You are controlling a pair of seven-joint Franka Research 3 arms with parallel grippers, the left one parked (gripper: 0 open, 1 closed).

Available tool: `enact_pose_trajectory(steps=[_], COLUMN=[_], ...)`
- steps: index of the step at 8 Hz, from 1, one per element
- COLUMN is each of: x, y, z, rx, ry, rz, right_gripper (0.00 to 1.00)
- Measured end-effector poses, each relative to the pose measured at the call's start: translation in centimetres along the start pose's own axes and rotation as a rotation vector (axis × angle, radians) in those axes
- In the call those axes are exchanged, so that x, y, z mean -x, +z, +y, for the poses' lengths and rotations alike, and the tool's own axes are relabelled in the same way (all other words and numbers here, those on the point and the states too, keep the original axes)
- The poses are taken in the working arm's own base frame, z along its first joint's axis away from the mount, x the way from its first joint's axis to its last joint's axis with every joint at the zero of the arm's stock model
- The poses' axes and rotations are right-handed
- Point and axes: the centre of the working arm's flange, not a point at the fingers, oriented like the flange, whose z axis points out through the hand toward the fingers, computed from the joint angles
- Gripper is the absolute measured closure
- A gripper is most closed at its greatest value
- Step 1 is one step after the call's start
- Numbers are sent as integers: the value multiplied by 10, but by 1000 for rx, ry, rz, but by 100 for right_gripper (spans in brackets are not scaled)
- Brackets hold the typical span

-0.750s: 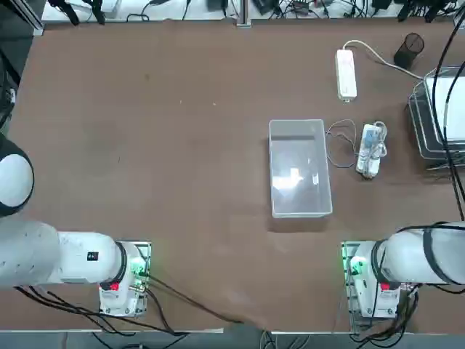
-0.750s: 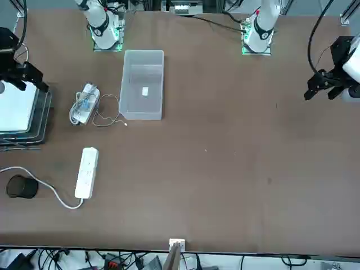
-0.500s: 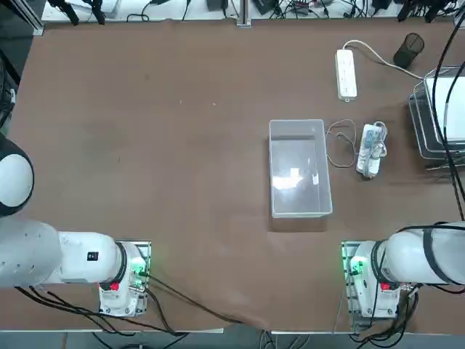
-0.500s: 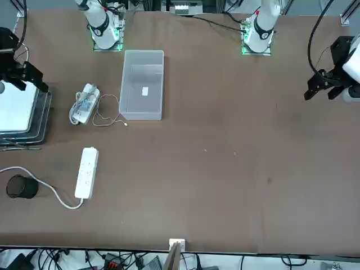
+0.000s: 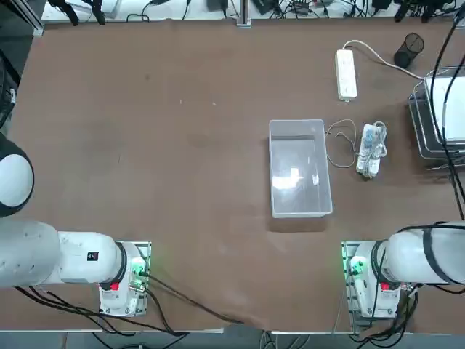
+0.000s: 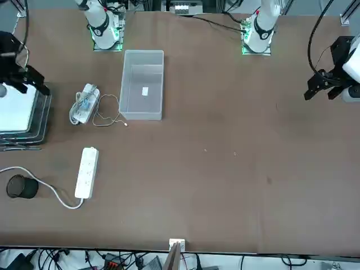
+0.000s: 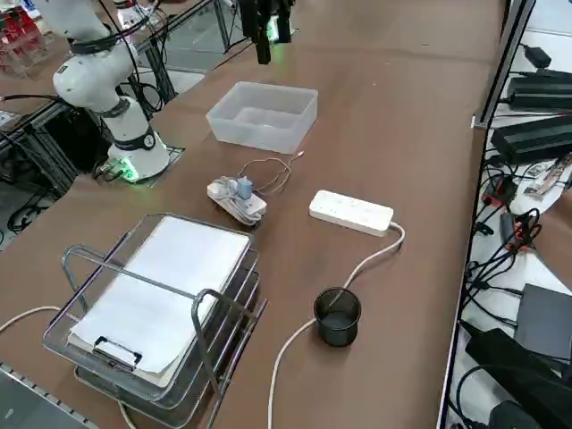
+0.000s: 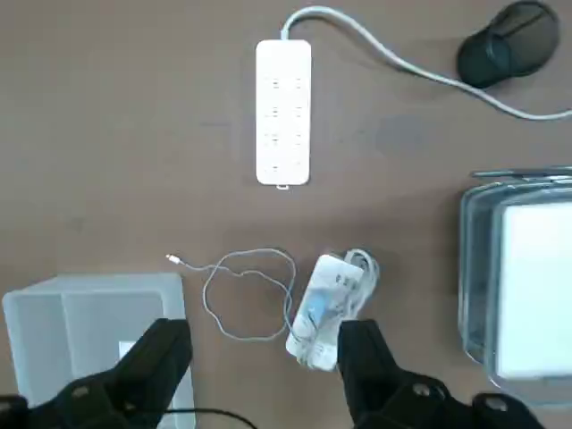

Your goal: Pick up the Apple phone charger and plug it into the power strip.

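Below, the spread right gripper [image 8: 264, 353] hovers over one Apple phone charger [image 8: 326, 308], one power strip [image 8: 283, 112].

White rounded arm segments, green-lit bases on metal plates, black cables, black right gripper [image 8: 264, 357] fingers [image 8: 362, 357].
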Motion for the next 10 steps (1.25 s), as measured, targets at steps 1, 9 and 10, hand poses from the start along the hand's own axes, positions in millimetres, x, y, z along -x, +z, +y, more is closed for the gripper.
enact_pose_trajectory(steps=[1,9,10], x=[-4,57,65], y=[31,277,291], z=[-13,-57,-47], rx=[7,337,352], ry=[20,241,253], rz=[-12,-61,-60], right_gripper=[0,0,0])
